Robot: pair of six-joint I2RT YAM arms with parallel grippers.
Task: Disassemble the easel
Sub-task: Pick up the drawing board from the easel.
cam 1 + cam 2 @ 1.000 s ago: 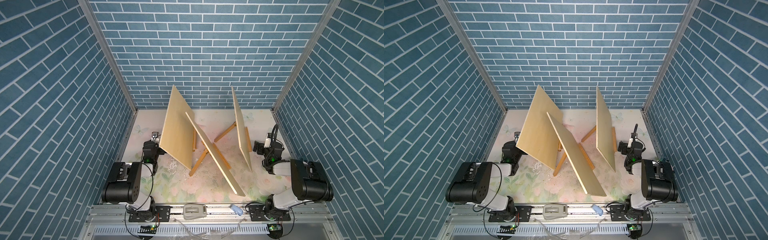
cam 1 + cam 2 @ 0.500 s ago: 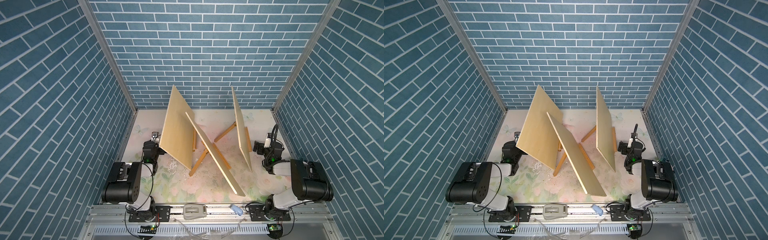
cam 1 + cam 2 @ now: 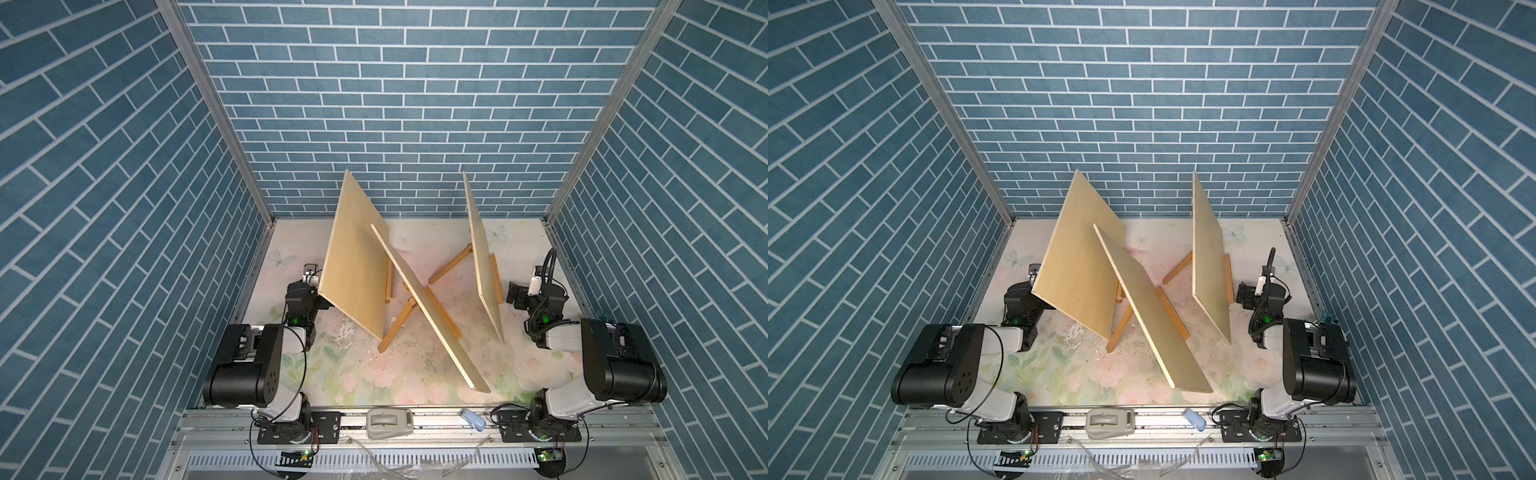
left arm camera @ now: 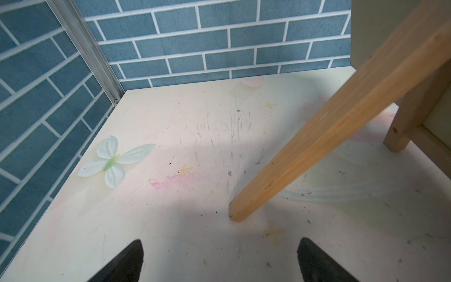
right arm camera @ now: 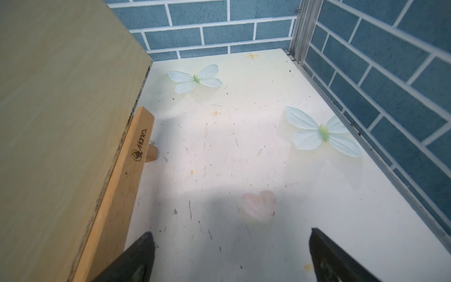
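Note:
Three pale boards lean on small wooden easels on the flowered table (image 3: 353, 374), seen in both top views: a left board (image 3: 357, 266), a middle board (image 3: 428, 307) and a right board (image 3: 482, 257). Orange-brown easel legs (image 3: 397, 328) show beneath them. My left gripper (image 3: 307, 286) sits low beside the left board's outer edge, open and empty (image 4: 219, 246), with an easel leg (image 4: 341, 122) just ahead of it. My right gripper (image 3: 524, 296) is open and empty (image 5: 230, 236) beside the right board (image 5: 61, 122), its one finger near the wooden ledge (image 5: 117, 190).
Blue brick walls close in the table on three sides. A grey device (image 3: 388, 422) and a small light-blue object (image 3: 473, 419) lie on the front rail. Butterfly prints (image 5: 322, 131) mark the mat near the back corners.

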